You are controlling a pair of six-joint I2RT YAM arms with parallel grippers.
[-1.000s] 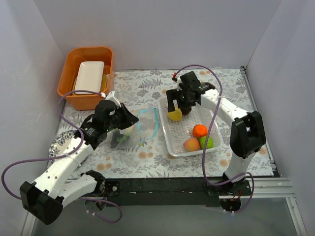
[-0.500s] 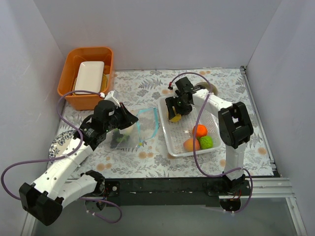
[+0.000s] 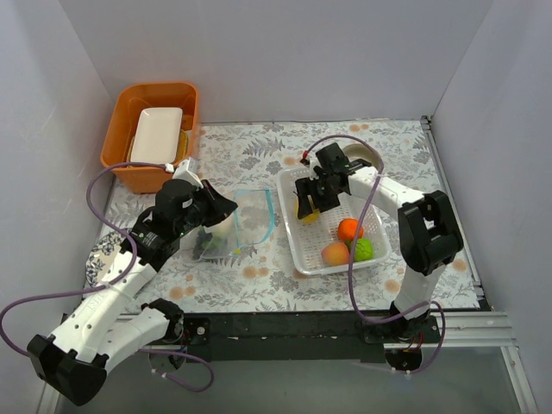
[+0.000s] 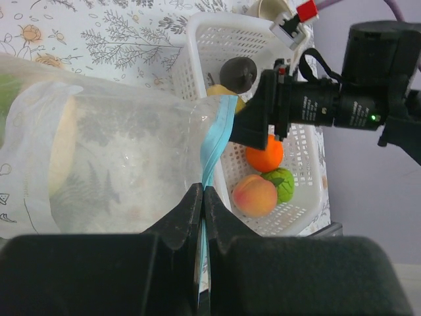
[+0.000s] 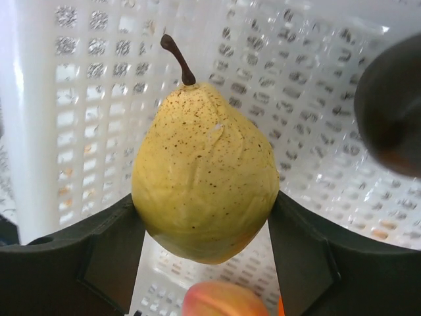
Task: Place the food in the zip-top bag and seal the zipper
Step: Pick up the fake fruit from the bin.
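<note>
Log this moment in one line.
left pincer: shut on zip-top bag | right pincer: shut on yellow pear | basket: orange, peach, green piece, plum

Orange bin (image 3: 118, 138); white basket (image 3: 312, 237)

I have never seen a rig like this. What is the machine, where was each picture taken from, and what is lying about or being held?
The left arm and right arm are robot arms bolted to the near edge of a table. The wide picture comes from a fixed camera above and behind them; each close-up comes from a camera on one wrist. The left end effector is shut on the edge of the clear zip-top bag, beside its teal zipper; a pale piece shows inside. The right end effector grips a yellow pear at the white basket, which also holds a dark plum, an orange, a peach and a green piece. An orange bin stands at the far left.
</note>
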